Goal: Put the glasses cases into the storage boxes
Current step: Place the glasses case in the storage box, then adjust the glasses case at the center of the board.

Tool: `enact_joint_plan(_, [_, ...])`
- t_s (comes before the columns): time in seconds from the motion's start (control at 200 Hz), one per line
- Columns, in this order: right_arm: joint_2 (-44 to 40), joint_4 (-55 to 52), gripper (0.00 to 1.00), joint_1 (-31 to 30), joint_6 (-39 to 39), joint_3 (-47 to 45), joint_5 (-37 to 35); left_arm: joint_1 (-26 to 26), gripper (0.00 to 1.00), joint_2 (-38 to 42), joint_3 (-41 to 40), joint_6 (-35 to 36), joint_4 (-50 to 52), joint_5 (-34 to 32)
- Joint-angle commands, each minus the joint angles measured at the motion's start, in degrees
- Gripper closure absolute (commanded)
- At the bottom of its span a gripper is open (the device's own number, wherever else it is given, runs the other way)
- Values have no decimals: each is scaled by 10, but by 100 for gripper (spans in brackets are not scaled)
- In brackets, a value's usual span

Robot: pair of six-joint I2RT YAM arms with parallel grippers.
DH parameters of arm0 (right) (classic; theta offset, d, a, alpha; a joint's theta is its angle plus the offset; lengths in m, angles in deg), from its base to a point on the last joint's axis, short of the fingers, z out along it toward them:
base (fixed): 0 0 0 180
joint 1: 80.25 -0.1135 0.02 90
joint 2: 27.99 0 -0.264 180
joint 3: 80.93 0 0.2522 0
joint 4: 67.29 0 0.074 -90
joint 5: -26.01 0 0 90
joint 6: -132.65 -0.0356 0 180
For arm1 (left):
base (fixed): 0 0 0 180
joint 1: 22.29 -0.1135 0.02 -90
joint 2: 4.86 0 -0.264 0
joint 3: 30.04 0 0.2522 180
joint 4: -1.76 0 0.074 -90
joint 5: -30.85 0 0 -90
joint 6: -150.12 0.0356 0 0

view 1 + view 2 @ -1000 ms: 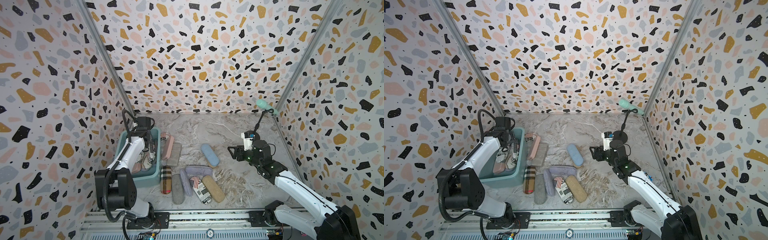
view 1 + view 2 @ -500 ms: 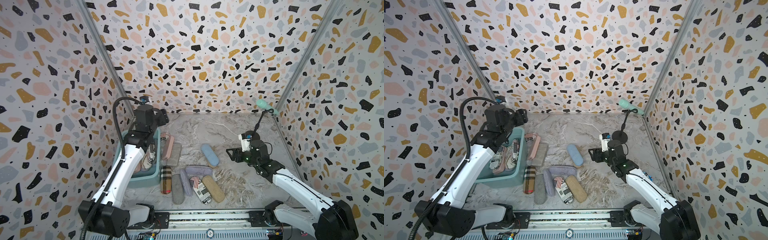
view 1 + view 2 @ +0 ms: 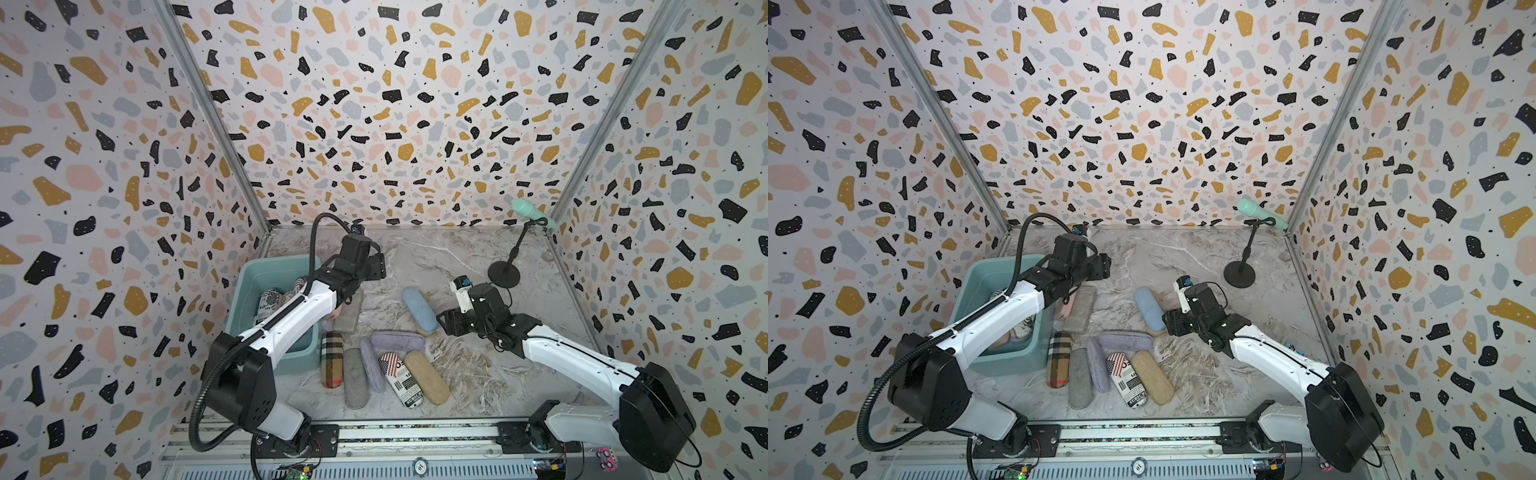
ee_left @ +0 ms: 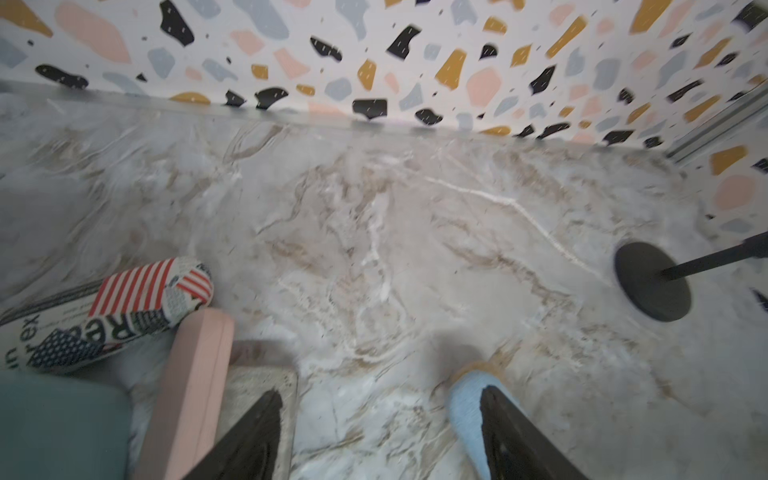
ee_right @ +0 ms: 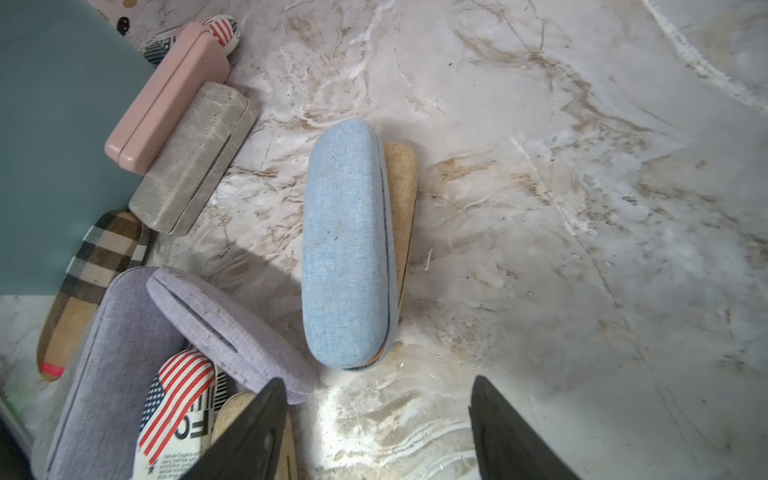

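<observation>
In both top views the tub (image 3: 270,272) sits at the table's (image 3: 436,257) left side, with newsprint cases (image 3: 268,303) inside. The left arm stretches across it, and the left gripper (image 3: 376,268) hangs raised near the tub's right wall. At the front, packed side by side, lie a plaid case (image 3: 331,359), grey case (image 3: 355,380), lavender cases (image 3: 397,340), flag case (image 3: 401,380) and tan case (image 3: 426,376). The blue case (image 3: 419,309) lies apart mid-table, with the right gripper (image 3: 444,324) just beside its near end. A microphone (image 3: 530,212) stands far right.

Left wrist: the jaws stand wide apart with nothing between them. Below are a pink case (image 4: 187,386) and a stone case (image 4: 257,382), touching, beside the tub.

Right wrist: the fingers (image 5: 266,415) are parted and empty, facing the blue case, which lies against a second tan one.
</observation>
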State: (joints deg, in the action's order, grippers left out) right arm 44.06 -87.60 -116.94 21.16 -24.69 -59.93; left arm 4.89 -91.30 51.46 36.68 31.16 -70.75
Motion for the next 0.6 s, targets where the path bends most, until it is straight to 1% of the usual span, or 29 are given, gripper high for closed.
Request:
enact_joint_plan(0.0, [11,19,28,1,3,13,-25,9,24,6,-22,-13,31,-103])
enact_joint_plan(0.085, [21,34,27,4,10,14,-31,10,24,-1,-40,-32,58,-143])
enact_joint_plan(0.175, [27,62,23,18,10,6,-32,11,22,-7,-75,-47,56,-168])
enact_joint_plan(0.275, [25,105,19,50,1,-13,-13,12,21,-23,-105,-45,40,-128])
enact_joint_plan(0.405, [13,149,16,91,-16,-40,9,13,20,-32,-145,-54,19,-109])
enact_joint_plan(0.455, [1,167,16,98,-28,-57,9,15,20,-30,-160,-55,3,-90])
enact_joint_plan(0.596, [-26,200,12,101,-43,-101,0,21,19,-18,-185,-67,-3,-82])
